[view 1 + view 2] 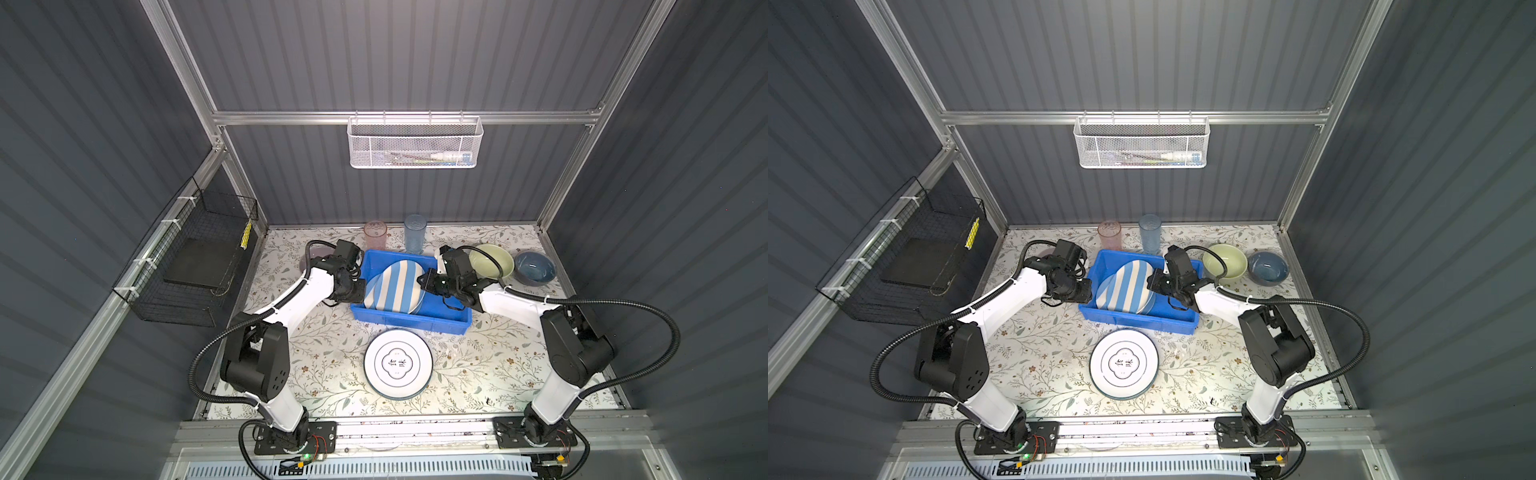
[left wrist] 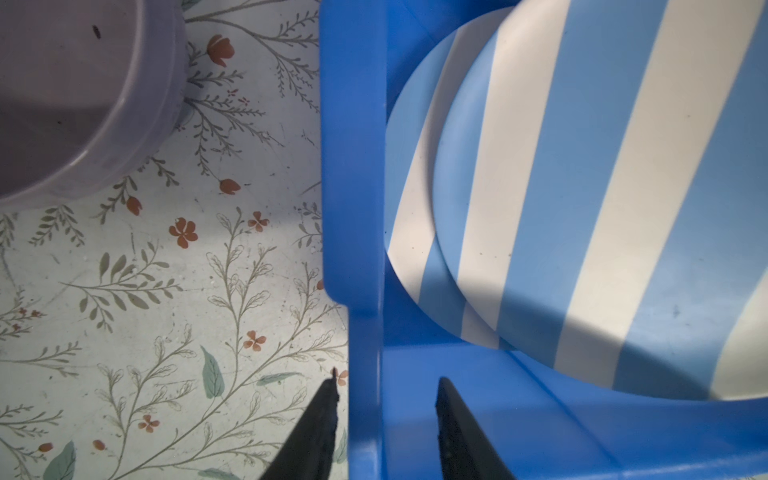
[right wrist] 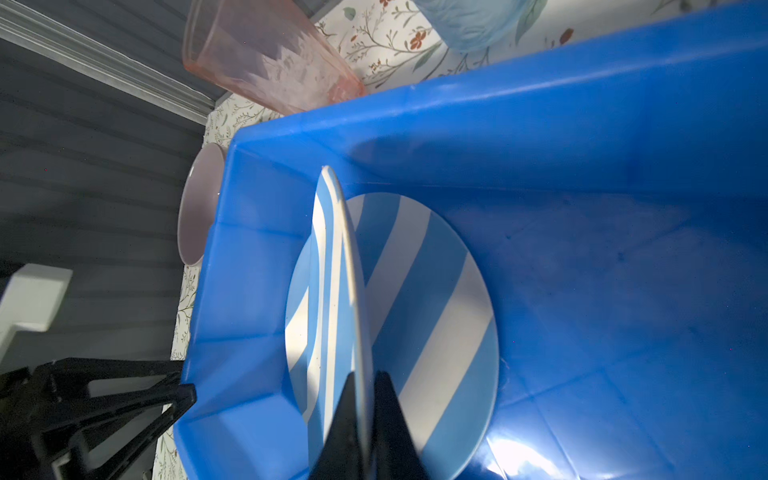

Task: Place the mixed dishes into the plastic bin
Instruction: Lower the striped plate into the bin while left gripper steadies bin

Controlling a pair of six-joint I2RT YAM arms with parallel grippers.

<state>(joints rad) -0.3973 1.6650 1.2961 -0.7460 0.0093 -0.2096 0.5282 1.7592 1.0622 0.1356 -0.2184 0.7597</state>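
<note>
Blue-striped and tilted: pinches plate [image 3: 332, 270] by its rim in right tool [image 3: 363, 376], above twin [image 3: 428, 291] lying flat in bin [image 3: 582, 124], probably to lay it down gently. Straddles bin's left wall with left tool [image 2: 386, 378], parted, maybe steadying. Leaves bare floor rightward; left wall close.

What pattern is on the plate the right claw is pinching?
The plate has broad light-blue and white stripes, clearest in the left wrist view.

Two plates [image 1: 395, 286] in the bin [image 1: 411, 322], tumblers [image 1: 414, 232] behind it, third plate [image 1: 398, 364] in front.
</note>
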